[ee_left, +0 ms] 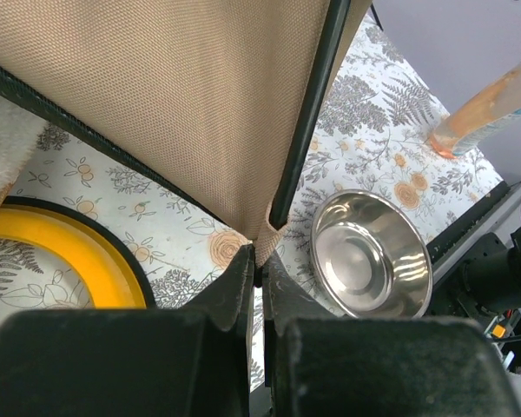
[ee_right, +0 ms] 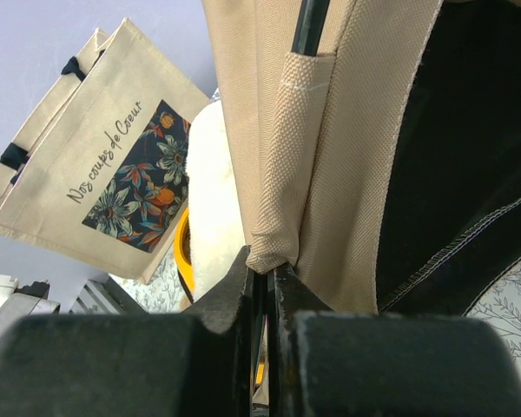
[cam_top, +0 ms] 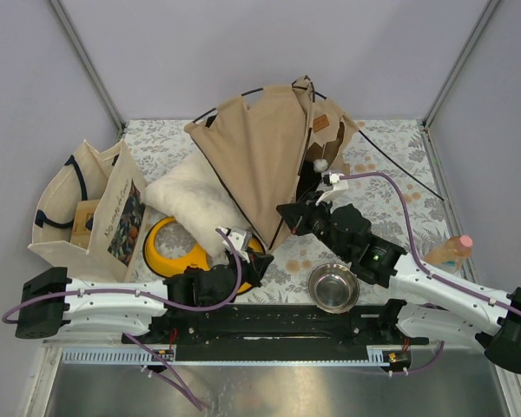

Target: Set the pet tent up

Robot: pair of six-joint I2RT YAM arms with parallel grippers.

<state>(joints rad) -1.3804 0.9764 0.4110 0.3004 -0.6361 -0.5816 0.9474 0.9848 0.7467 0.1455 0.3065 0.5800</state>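
The tan canvas pet tent [cam_top: 260, 148] stands half collapsed at the table's middle back, with its brown label patch [cam_top: 319, 123], white pompom [cam_top: 319, 164] and thin black poles [cam_top: 399, 165] showing. My left gripper [cam_top: 259, 261] is shut on the tent's lower front corner tab [ee_left: 267, 236], beside a black pole [ee_left: 308, 104]. My right gripper [cam_top: 286, 215] is shut on the bottom of a canvas pole pocket [ee_right: 273, 200] at the tent's right edge. The tent's black floor [ee_right: 469, 174] hangs to the right of it.
A cream printed tote bag [cam_top: 87, 208] stands at the left. A white fluffy cushion [cam_top: 195, 201] leans against the tent over a yellow ring dish [cam_top: 169, 248]. A steel bowl [cam_top: 333, 287] sits near the front edge. An orange bottle [cam_top: 447, 252] stands at the right.
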